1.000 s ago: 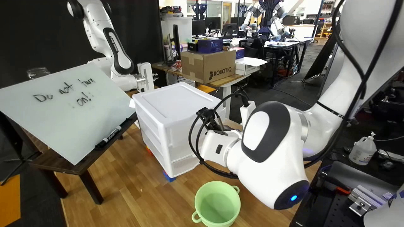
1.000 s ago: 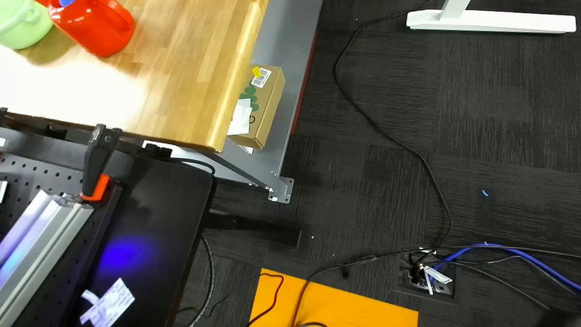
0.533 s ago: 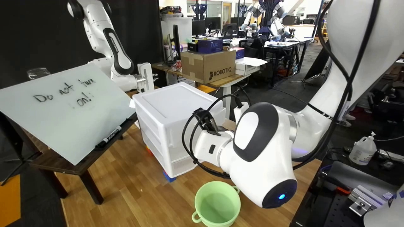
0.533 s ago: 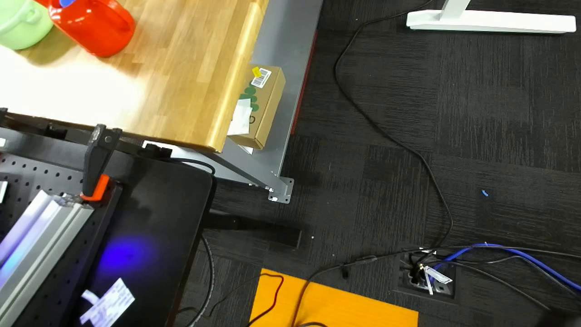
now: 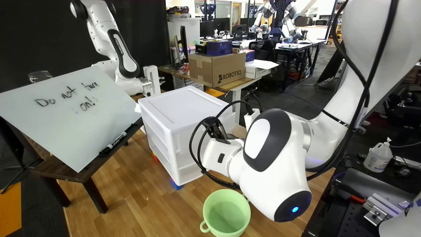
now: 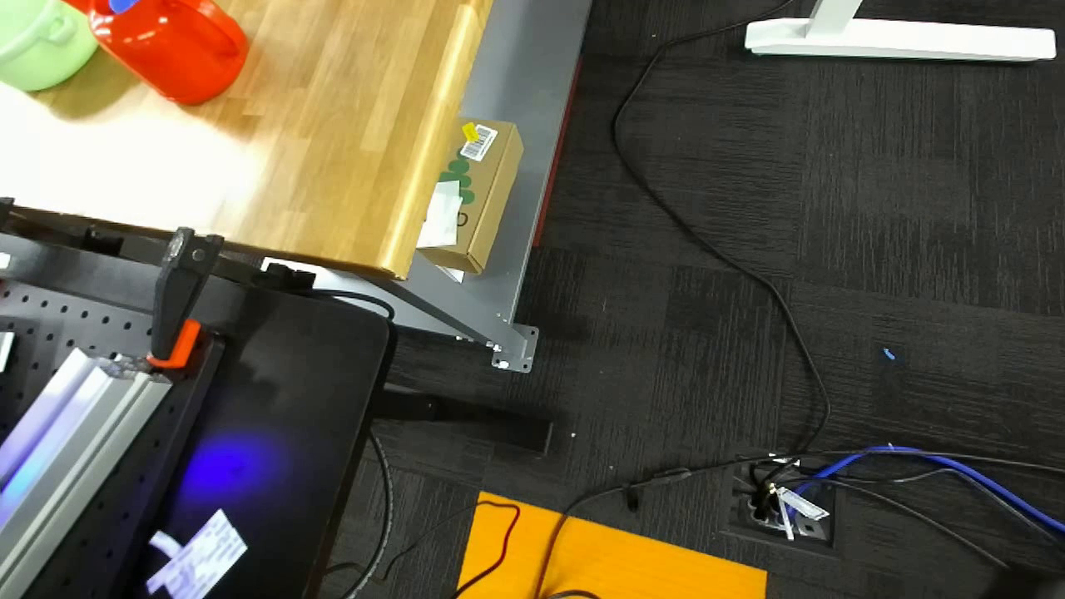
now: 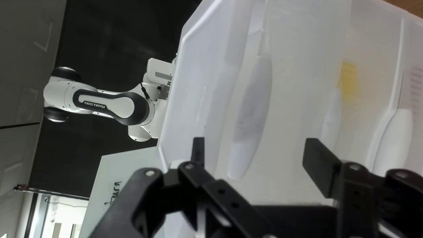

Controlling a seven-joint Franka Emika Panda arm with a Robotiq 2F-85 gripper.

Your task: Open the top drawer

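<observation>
My gripper (image 7: 256, 153) spread before the top drawer (image 7: 290, 109)

In my wrist view, which lies on its side, the drawer is the leftmost of three fronts; one end of its handle (image 7: 252, 115) shows between my parted fingers (image 7: 198, 150), and I can't tell whether they touch anything.

In an exterior view I have my arm (image 5: 276, 181) in front of the white drawer unit (image 5: 184, 108), fingers partly hidden, with a green bucket (image 5: 227, 210) nearer the camera.

In an exterior view a red container (image 6: 179, 58) stands on a wooden tabletop (image 6: 308, 125).
</observation>
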